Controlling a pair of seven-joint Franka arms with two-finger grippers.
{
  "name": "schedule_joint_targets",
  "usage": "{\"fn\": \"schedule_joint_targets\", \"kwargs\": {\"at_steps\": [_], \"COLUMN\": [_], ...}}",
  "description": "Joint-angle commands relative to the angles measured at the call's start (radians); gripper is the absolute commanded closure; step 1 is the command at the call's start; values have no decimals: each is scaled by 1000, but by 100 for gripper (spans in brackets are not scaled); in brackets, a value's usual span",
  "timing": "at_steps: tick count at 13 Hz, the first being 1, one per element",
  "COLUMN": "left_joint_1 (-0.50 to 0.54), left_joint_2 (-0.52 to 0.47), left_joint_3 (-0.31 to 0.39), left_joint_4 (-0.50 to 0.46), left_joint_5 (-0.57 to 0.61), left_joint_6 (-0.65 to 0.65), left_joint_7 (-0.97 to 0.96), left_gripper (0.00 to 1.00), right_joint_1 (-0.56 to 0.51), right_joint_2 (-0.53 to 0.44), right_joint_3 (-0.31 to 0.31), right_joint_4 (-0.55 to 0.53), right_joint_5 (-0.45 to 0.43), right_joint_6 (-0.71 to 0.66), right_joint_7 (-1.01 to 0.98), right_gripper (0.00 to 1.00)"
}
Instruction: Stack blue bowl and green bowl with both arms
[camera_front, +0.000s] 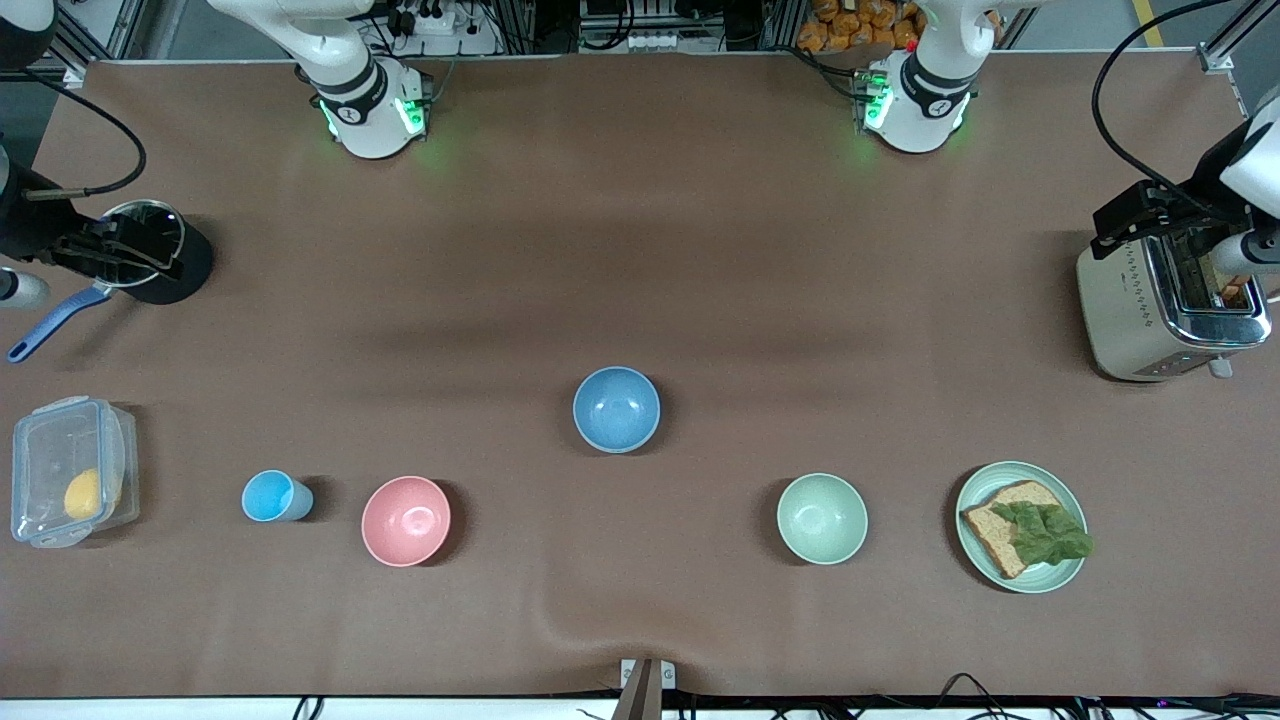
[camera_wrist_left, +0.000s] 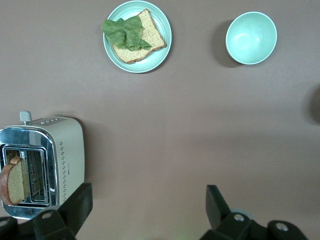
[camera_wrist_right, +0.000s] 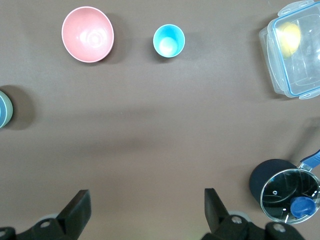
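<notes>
Your left gripper (camera_wrist_left: 145, 210) over the toaster (camera_front: 1165, 310) and right gripper (camera_wrist_right: 145, 212) over the pot (camera_front: 160, 250) both gape, empty. The blue bowl (camera_front: 616, 409) is cut off in the right wrist view; the green bowl (camera_front: 822, 518) shows whole in the left one.

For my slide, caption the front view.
Blue bowl and green bowl sit apart, unstacked; both arms wait.

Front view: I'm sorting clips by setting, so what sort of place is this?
Probably a robotics lab staged as a kitchen: a toaster, bowls such as the blue bowl, and a plate with bread sit on a brown-covered table between two arm bases.
</notes>
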Motion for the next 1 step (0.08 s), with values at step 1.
{"fn": "schedule_joint_targets", "kwargs": {"at_steps": [1], "left_joint_1": [-5], "left_joint_2": [-15], "left_joint_3": [7], "left_joint_4": [-3], "left_joint_5": [-13], "left_joint_6": [-10], "left_joint_7": [26], "left_gripper": [0], "right_joint_1": [-5], "right_joint_2": [-31], "right_joint_3": [0], "right_joint_4": [-31], "right_joint_5": [-4], "right_joint_6": [-1], "right_joint_7": [2], "right_gripper": [0]}}
